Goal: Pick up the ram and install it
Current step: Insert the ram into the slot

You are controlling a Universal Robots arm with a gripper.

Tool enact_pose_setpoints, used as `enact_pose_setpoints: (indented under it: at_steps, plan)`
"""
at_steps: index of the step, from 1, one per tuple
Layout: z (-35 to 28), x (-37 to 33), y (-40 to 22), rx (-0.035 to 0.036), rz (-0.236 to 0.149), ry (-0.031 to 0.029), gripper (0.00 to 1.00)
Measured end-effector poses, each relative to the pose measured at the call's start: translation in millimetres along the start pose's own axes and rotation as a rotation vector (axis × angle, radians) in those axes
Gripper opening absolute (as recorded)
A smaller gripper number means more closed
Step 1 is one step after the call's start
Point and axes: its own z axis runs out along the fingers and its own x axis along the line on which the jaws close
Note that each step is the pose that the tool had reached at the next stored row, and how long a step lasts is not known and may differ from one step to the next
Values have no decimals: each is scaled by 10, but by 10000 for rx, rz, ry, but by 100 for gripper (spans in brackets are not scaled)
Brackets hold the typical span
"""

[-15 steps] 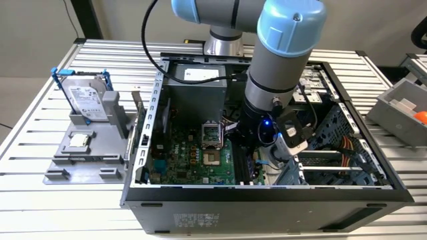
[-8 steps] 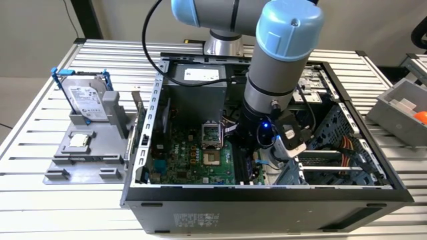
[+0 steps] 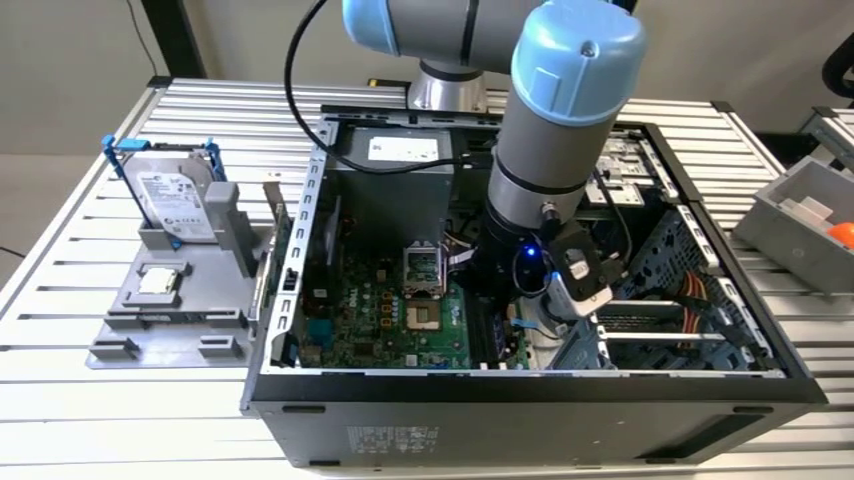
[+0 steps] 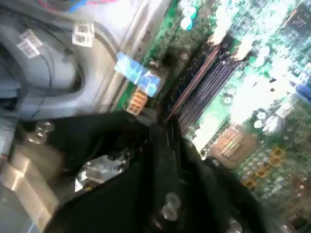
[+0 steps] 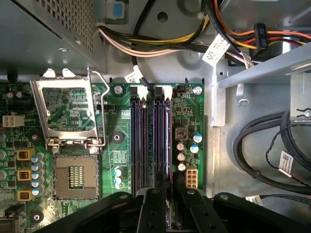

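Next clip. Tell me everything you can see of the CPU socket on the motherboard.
The square CPU socket sits on the green motherboard inside the open black computer case, a little apart from the long black memory slots. It looks empty: a grid of gold-coloured contacts shows inside a pale frame. Its silver metal retention plate is swung open at one edge of the socket, with bare board showing through its window. Nothing touches the contacts.

Green motherboard point(image 5: 189, 111) carries black memory slots point(image 5: 151, 141) and a silver CPU socket frame point(image 5: 68, 111). The arm point(image 3: 561, 130) is grey with light-blue joint caps. The hard drive point(image 3: 178, 200) is silver, its bracket blue. Black gripper point(image 5: 167, 213).
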Motion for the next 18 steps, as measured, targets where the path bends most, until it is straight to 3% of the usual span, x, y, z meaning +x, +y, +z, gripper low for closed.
enact_pose_setpoints:
  at_steps: [3,11,14,15,18]
  plan:
    - [-51,-1,-2,21,1,14,100]
    - [-360,-11,3,19,2,32,100]
    - [-365,-11,3,11,3,33,100]
    - [-365,-11,3,11,3,33,0]
    - [-366,-11,2,8,2,33,0]
